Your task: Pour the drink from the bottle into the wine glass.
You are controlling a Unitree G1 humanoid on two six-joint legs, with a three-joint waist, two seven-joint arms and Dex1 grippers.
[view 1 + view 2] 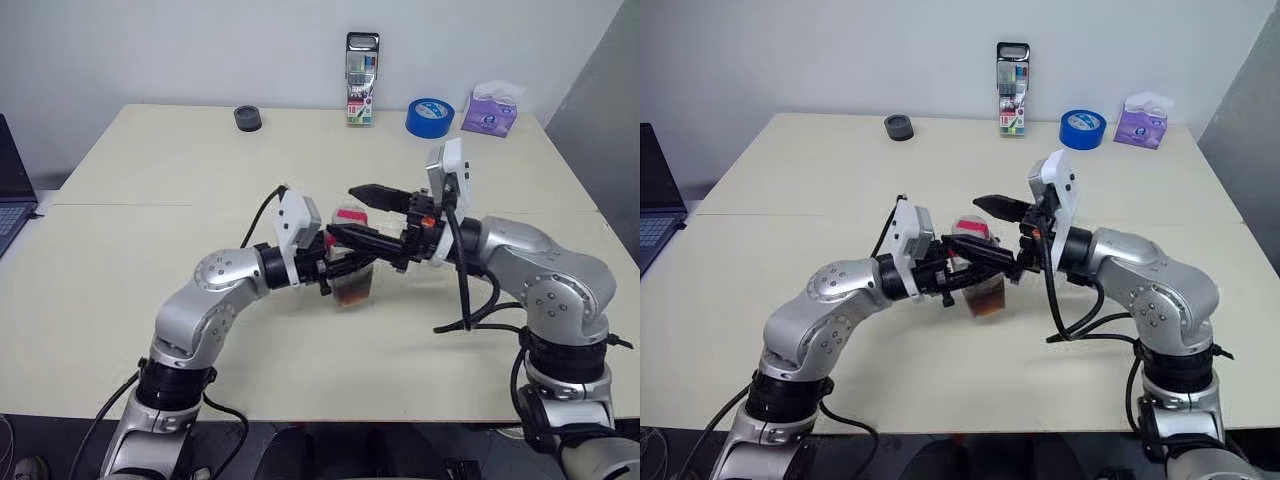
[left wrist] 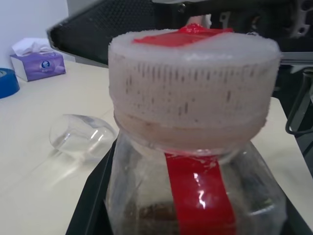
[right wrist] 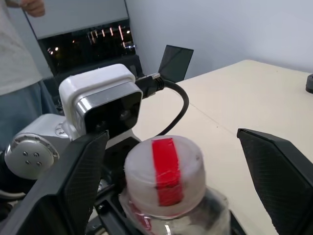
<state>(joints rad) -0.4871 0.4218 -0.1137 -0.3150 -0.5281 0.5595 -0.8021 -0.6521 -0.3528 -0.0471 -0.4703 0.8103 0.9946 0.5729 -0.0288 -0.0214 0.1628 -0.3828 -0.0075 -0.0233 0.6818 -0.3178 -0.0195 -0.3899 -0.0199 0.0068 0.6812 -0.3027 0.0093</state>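
Observation:
My left gripper (image 1: 343,270) is shut on the body of the bottle (image 1: 352,285), holding it upright just above the middle of the table (image 1: 150,250). The bottle is clear, with a red stripe (image 2: 200,196) and a pale cap (image 3: 164,169) taped red. Dark drink (image 1: 987,298) fills its lower part. My right gripper (image 3: 171,181) reaches in from the other side and is open. Its fingers (image 3: 73,186) stand on either side of the cap, apart from it. The wine glass (image 2: 78,137) lies beyond the bottle in the left wrist view; it is on its side.
Along the table's far edge stand a black round lid (image 1: 248,118), a marker pack (image 1: 361,78), a blue tape roll (image 1: 430,117) and a purple tissue pack (image 1: 489,110). A laptop (image 1: 12,190) sits at the left. A person (image 3: 19,54) stands behind my left arm.

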